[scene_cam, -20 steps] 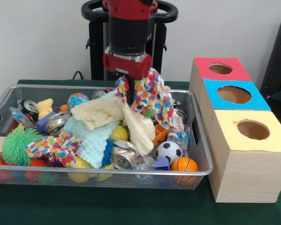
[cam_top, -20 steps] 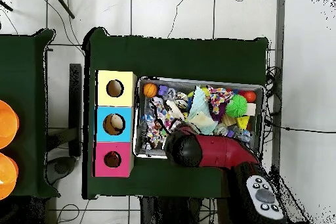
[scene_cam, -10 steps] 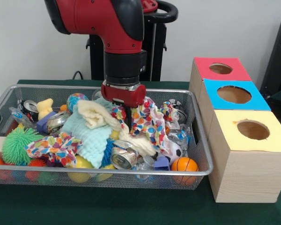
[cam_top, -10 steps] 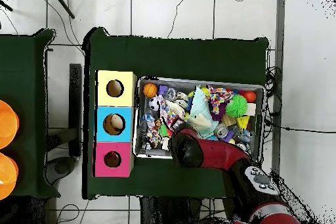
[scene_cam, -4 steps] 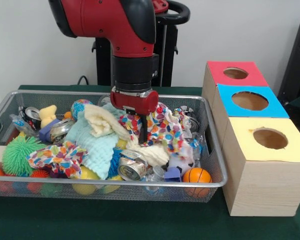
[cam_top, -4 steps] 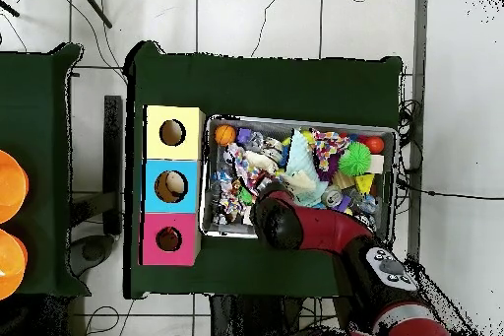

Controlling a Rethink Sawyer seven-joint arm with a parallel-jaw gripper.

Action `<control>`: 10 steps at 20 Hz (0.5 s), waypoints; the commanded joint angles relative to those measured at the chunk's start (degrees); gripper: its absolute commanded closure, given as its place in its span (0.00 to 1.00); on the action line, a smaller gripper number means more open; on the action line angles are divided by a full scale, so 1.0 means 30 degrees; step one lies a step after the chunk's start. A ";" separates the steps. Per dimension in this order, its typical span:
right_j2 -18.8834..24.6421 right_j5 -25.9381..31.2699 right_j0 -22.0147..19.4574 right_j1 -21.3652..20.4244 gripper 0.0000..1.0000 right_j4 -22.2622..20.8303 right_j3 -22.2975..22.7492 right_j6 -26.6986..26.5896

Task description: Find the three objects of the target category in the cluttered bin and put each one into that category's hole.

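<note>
Wire bin point(scene_cam, -4 steps: 216, 150): gripper point(scene_cam, -4 steps: 138, 121) is sitting low at 12 o'clock | grip on spotted cloth point(scene_cam, -4 steps: 162, 125) cannot be told | lowered, jaws opening.

Toy-filled bin point(scene_cam, -4 steps: 210, 184) left of three boxes point(scene_cam, -4 steps: 250, 102), cloth point(scene_cam, -4 steps: 162, 125) atop the heap.

Camera arrangement: one front view, one overhead view.
The front view looks down at a slant and close at the gripper point(scene_cam, -4 steps: 140, 119) over the wire bin point(scene_cam, -4 steps: 105, 187); the overhead view looks straight down from far above, sharing bin point(cam_top, -4 steps: 300, 123), boxes point(cam_top, -4 steps: 173, 185) and arm.
</note>
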 commanded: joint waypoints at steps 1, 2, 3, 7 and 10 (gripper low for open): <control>0.0459 0.0711 -0.0797 0.2646 0.00 -0.0050 -0.1889 0.0873; 0.0515 0.0748 -0.0850 0.2594 0.00 -0.0070 -0.1814 0.0851; 0.0482 0.0757 -0.0833 0.2558 0.00 -0.0066 -0.1761 0.0874; 0.0429 0.1123 -0.0777 0.2116 0.00 0.0052 -0.1572 0.0875; 0.0266 0.1516 -0.0552 0.1172 0.00 0.0242 -0.0892 0.1075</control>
